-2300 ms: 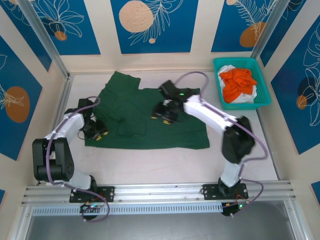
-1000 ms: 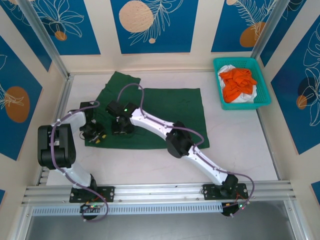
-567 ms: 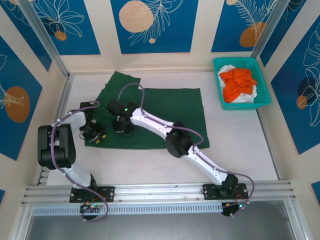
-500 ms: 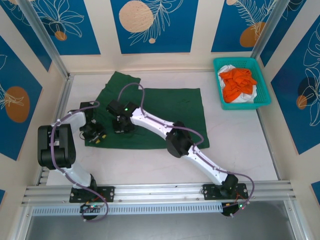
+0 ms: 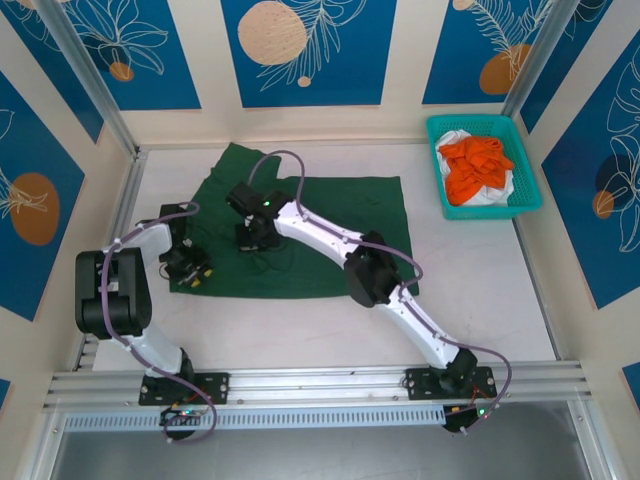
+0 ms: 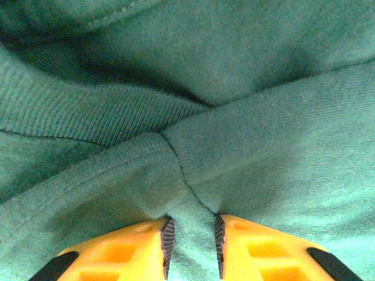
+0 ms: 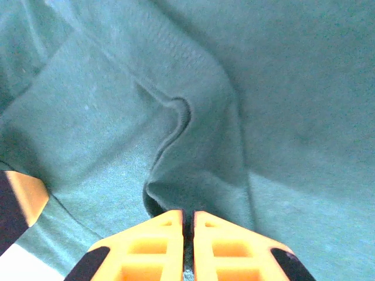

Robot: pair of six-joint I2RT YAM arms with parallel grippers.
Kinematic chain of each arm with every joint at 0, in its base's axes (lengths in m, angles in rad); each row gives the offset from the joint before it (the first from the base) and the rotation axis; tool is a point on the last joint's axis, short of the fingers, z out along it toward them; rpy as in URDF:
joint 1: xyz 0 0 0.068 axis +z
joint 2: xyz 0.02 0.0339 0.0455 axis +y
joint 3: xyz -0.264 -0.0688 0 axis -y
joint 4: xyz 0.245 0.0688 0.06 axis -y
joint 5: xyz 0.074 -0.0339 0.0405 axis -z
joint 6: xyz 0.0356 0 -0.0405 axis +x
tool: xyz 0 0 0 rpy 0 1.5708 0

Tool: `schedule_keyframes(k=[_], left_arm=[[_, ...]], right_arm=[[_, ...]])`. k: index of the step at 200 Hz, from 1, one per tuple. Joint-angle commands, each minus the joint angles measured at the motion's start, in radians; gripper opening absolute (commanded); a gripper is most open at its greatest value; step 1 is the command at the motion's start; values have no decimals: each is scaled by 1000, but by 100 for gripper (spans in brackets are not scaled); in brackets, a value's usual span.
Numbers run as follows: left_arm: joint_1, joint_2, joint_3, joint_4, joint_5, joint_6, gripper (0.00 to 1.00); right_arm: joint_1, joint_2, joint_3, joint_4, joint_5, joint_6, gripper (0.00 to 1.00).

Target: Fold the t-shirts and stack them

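— Where does the left pincer [image 6: 190,240] sit?
— At the near-left edge of the large dark green cloth t-shirt [image 5: 340,210], which lies spread on the pale counter [image 5: 500,300]. It stands part open over the cloth, pinching nothing.
— And the right pincer [image 7: 188,222]?
— Just left of the shirt's middle, pressed together on a raised ridge of cloth. At the far right, a bright orange t-shirt [image 5: 477,165] and a white t-shirt [image 5: 500,196] lie bundled in the teal plastic mesh basket [image 5: 436,160].

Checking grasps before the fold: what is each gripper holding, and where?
Only the right gripper pinches the dark green cloth t-shirt: left gripper part open at its near-left edge, holding nothing, right gripper on a raised fold further in.
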Motion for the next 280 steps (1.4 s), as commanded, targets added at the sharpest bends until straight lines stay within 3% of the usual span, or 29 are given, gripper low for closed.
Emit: schedule_keyframes(k=[1,117,168,201,233,280], left_arm=[[15,42,-57,-14,-62,28,28],[16,40,-58,-17,-94,37,28],[16,44,-59,-18,-106,41,28],[19,39,-60,-24,-115,42,28],[21,31,-56,-26,-121,45,29],[11,-41,69,-89,-116,59,36]], right_arm=[[-18,-68,-52,35,-28,-21,11],[-107,-164,-280,85,12,61,11],[-137,-131,-260,46,-7,116,14],[-162,-122,-242,8,-7,157,22],[-179,-137,-267,-48,7,180,42],[-202,-387,-495,12,18,208,49]])
